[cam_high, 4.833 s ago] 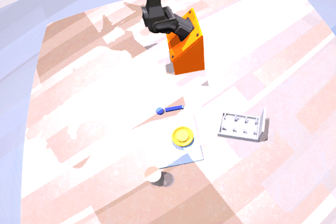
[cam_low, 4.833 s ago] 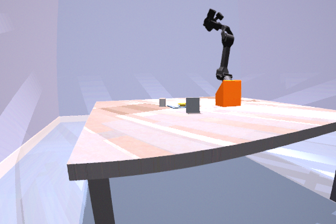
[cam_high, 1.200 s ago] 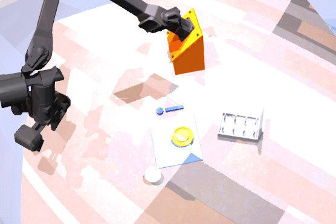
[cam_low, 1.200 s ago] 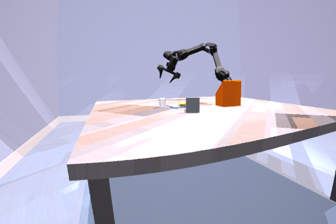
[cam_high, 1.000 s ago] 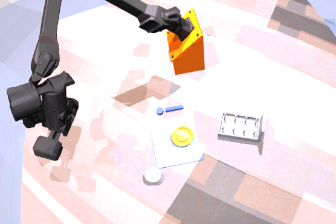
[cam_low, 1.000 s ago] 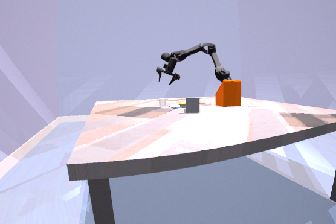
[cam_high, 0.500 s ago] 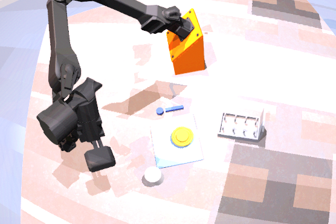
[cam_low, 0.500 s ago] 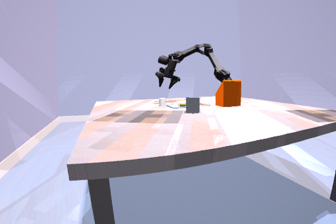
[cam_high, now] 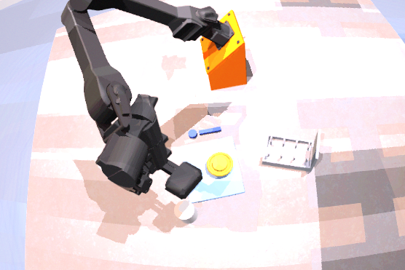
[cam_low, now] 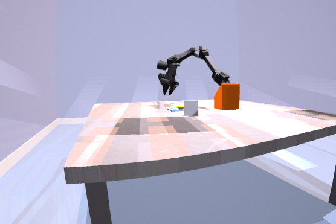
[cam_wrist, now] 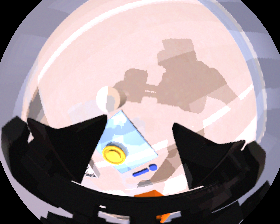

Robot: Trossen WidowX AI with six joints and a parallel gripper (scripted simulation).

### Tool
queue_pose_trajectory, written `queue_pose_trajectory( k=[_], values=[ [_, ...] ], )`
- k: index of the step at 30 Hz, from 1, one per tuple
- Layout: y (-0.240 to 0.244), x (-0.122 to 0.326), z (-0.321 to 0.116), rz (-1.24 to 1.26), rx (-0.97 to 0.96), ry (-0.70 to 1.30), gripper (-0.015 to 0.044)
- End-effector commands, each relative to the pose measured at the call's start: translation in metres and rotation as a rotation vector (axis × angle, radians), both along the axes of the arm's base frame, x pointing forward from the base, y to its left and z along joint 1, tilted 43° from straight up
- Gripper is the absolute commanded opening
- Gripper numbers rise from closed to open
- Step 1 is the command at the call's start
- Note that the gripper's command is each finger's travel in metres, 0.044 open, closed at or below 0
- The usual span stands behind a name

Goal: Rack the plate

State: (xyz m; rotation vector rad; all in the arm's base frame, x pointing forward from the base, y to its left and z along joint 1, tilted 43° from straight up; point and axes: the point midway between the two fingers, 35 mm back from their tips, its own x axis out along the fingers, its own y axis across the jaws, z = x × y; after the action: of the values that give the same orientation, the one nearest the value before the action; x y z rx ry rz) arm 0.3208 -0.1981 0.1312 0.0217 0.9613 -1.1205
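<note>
The yellow round plate lies flat on a pale blue board. The white dish rack stands to the right of the board in the top view, with rows of short rails and a tall panel at its right end. No plate stands in it. In the wrist view the left finger hides most of the rack. My gripper is open and empty, pointing down. It hangs well above the table, to the left of the plate in the top view.
A white cup stands by the board's near left corner in the top view. A blue disc and a blue bar lie beyond the board. The orange arm base stands farther back.
</note>
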Motion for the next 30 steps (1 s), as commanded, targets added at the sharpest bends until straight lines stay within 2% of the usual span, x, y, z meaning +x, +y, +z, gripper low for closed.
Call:
queue_pose_trajectory(
  k=[1, 20, 30],
  values=[
    [0.012, -0.003, -0.019, 0.063, 0.023, 0.110, 0.0400],
    [0.078, -0.031, -0.096, 0.409, 0.100, 0.658, 0.0400],
    [0.075, -0.033, -0.104, 0.421, 0.102, 0.677, 0.0400]
  ],
)
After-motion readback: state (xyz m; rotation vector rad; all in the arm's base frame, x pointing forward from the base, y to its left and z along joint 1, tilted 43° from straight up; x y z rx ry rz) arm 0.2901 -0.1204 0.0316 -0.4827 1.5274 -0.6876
